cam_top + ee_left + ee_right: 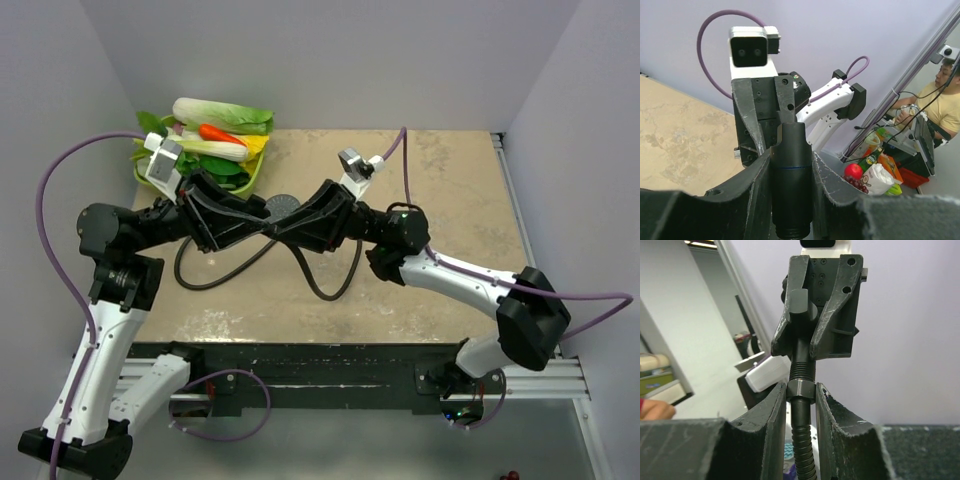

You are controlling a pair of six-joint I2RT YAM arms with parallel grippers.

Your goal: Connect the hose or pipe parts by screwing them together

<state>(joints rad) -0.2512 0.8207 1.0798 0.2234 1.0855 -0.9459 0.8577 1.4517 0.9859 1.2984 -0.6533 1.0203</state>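
Short black cylindrical fitting meets thin black ribbed hose (803, 450) above the beige desk (450, 200).
Right jaws pinch the hose at its hex end nut (800, 390). Just beyond, the fitting's threaded end (801, 367) touches the nut in line, its smooth barrel clamped between the left jaws.

white arm links (96, 358) with black joints (101, 228) — purple cables (43, 208), pale wrist cameras (747, 50), scuffed black fingers (765, 440)
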